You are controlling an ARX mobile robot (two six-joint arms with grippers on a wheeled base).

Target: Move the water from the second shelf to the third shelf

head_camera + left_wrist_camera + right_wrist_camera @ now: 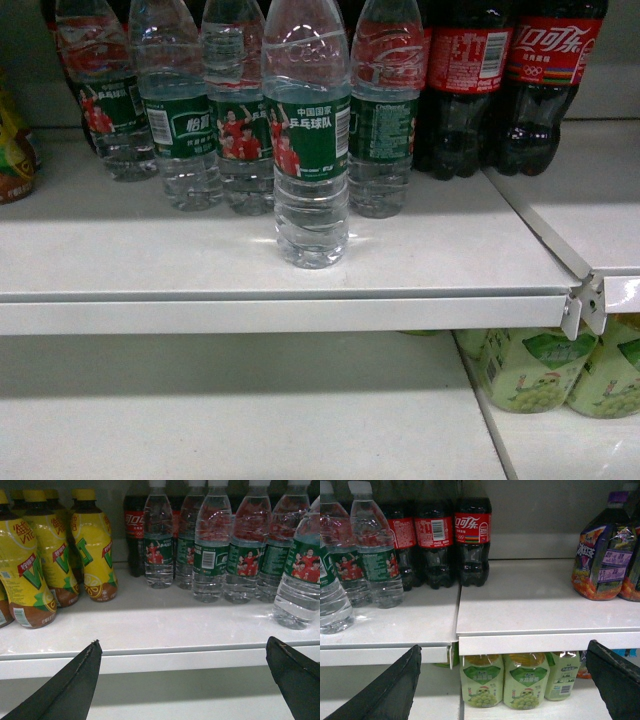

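Water bottle [309, 140] upright near shelf [150, 262] front edge, left fingers [65, 690] and right fingers [390, 690] spread, apparently holding nothing

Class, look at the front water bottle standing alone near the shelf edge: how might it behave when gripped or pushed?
The front water bottle looks full, so probably heavy for its size. Its thin ribbed wall may flex under squeeze. Tall and narrow, it would likely tip if pushed high, possibly into the bottles behind it.

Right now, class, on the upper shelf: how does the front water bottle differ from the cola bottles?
The front water bottle is clear with a green label; the cola bottles are dark with red labels. The water bottle stands alone nearest the shelf edge; the cola bottles stand at the back right. Both stand upright on the same shelf.
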